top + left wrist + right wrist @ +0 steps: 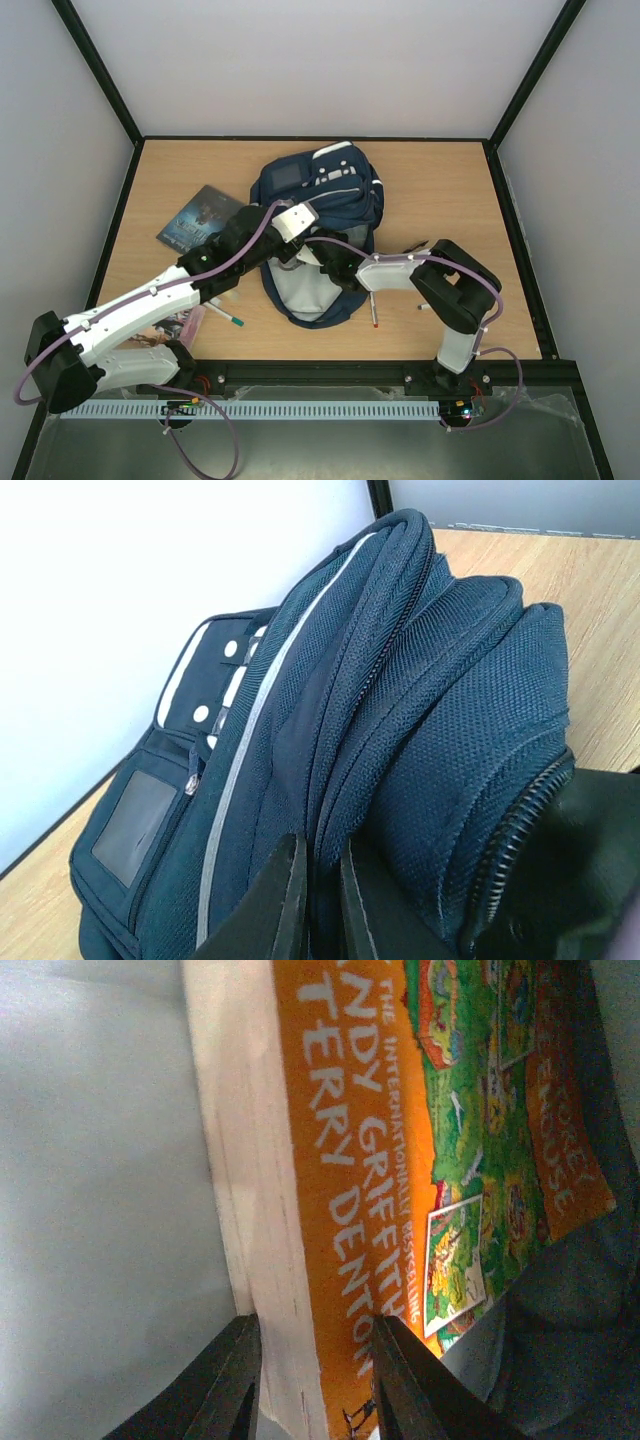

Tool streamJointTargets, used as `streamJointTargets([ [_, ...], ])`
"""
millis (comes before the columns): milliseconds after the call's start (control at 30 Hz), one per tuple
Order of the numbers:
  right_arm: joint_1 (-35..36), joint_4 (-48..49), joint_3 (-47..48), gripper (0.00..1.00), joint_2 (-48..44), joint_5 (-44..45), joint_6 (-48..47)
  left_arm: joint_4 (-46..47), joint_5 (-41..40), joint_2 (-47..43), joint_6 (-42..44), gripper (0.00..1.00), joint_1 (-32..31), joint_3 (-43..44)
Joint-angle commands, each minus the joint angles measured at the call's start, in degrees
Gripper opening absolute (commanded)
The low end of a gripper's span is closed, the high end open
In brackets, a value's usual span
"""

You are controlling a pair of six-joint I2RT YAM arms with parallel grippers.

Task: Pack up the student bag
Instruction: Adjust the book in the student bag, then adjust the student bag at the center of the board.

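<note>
The student bag (322, 205), navy blue with white stripes, lies in the middle of the table with its grey-lined mouth towards the arms. My left gripper (318, 855) is shut on a fold of the bag's fabric (400, 710) beside a zip, at the rim of the mouth (298, 218). My right gripper (328, 262) reaches into the opening. An orange paperback book (350, 1160) lies against the grey lining (100, 1210), and my right gripper (318, 1330) has one finger on its page side and one on its cover.
A dark-covered book (200, 218) lies on the table left of the bag. Pens (226, 318) lie near the left arm, and a red-tipped pen (375, 318) lies just in front of the bag. Black frame rails border the wooden table (450, 190).
</note>
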Motion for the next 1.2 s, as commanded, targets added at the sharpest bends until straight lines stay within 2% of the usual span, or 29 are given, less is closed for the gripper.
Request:
streamJointTargets([
  [0,-1.5,2.8,0.1,0.32,1.1,2.8,-0.4,9.9,1.1,-3.6,0.1,0.02,-0.5,1.3],
  [133,-1.0,-2.9,0.1,0.32,-0.3,0.2,2.3,9.9,0.8,-3.3,0.1,0.02,-0.5,1.3],
  [233,0.5,-13.0,0.1,0.38,-4.4,-5.9,6.4,10.2,0.4,-2.9,0.0,0.02,-0.5,1.1],
  [333,3.0,-26.0,-1.3,0.44,-11.9,-15.7,9.3,10.4,0.3,-2.1,-0.2,0.02,-0.1,0.9],
  [567,6.4,-41.4,-5.8,0.49,-27.9,-26.5,14.7,9.9,1.4,1.0,-2.4,0.05,1.7,1.7],
  [633,6.4,-45.0,-6.5,0.49,-32.1,-27.6,15.3,9.5,1.6,2.6,-3.7,0.20,2.1,1.9],
  [700,6.3,-47.6,-7.0,0.48,-36.8,-28.1,16.4,7.5,1.0,5.9,-5.5,0.45,2.2,3.2],
  [733,6.2,-47.7,-7.3,0.47,-39.3,-27.4,18.3,5.6,0.6,7.1,-6.9,0.54,2.2,4.7],
  [800,3.7,-48.7,-7.0,0.47,-43.9,-28.8,20.8,-0.1,-3.4,11.8,-11.6,0.66,2.2,9.8],
  [867,-0.2,-51.1,-5.8,0.47,-47.7,-32.3,21.2,-6.5,-6.6,14.6,-16.3,0.70,2.4,13.5],
  [933,-4.4,-54.5,-3.6,0.46,-50.3,-36.2,21.2,-9.2,-7.5,13.7,-19.7,0.72,2.5,13.1],
  [1033,-8.4,-59.2,0.5,0.46,-52.4,-41.7,21.6,-8.9,-5.9,7.0,-23.7,0.83,2.5,8.5],
  [1167,-10.2,-63.2,4.6,0.46,-52.6,-45.7,22.9,-10.0,-1.8,-2.6,-28.2,0.99,3.5,2.4],
])
